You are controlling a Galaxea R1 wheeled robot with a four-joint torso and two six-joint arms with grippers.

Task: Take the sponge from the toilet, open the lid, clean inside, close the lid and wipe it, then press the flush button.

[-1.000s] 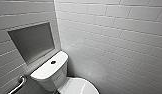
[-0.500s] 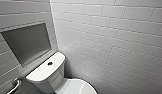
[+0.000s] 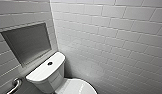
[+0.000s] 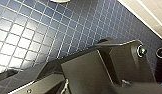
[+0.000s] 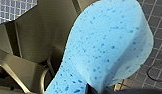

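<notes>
The white toilet (image 3: pixel 45 73) stands in the corner at the lower left of the head view. Its tank top carries a round dark flush button (image 3: pixel 49 63). In front of the tank, at the picture's lower edge, part of the white oval lid (image 3: pixel 77 87) lies down over the bowl. The bright blue sponge (image 5: pixel 107 50) looms large in the right wrist view, above the tiled floor. My right gripper (image 5: pixel 97 89) is shut on its lower end. My left gripper is open, and its wrist camera looks down on blue floor tiles (image 4: pixel 34 30).
White tiled walls (image 3: pixel 109 42) meet in a corner right behind the toilet. A grey recessed niche (image 3: pixel 28 42) sits in the left wall above the tank. A metal grab bar (image 3: pixel 14 85) is fixed low on that wall, left of the tank.
The whole head view has shifted slightly, so the camera has moved a little. The toilet itself stands as before, and both grippers keep their states.
</notes>
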